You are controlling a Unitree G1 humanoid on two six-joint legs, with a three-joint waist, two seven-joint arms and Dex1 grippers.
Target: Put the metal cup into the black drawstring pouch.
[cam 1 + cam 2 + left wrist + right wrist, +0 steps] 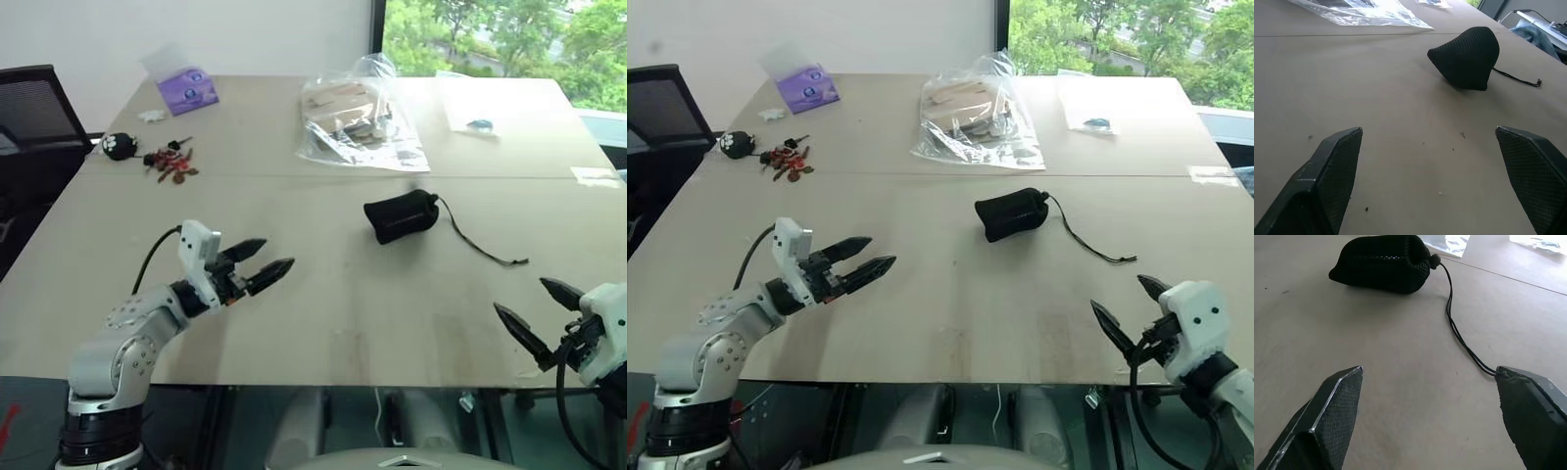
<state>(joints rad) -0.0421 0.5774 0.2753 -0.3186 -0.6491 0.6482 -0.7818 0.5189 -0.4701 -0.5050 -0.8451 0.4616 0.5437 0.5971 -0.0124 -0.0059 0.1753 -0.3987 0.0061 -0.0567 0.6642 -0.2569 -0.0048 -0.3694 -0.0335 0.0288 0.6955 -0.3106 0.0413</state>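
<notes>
The wide, pale tan bench (323, 304) carries everything and runs under both tools. Far beyond the tools, toward the window side, lies a crumpled clear plastic bag (358, 122) with pale flat pieces inside. The left tool (263, 264), two black pointed fingers on a silver arm, hangs just above the bench with its jaws released and spread wide, nothing between them; it points toward the bench's middle. The right tool (537, 311), black fingers on a white wrist, sits over the near edge of the bench, likewise released and empty, jaws apart. Ahead of both tools, between them and nearer the right one, lies the small matte black mesh-fabric drawstring pouch (401, 215) on its side, bulging and rounded, its gathered mouth turned toward the right tool's side. The metal cup cannot be seen on the bench; whether it sits inside the bulging pouch cannot be told. From the pouch's mouth a thin black cord (1459, 333) trails across the bench toward the right tool, ending close to that tool's right finger in the right wrist view. Far ahead of the left tool, to its left, sit a purple box (187, 90), a small black round plush toy (119, 146) and, just beside it, a cluster of red and dark keys (172, 163).
</notes>
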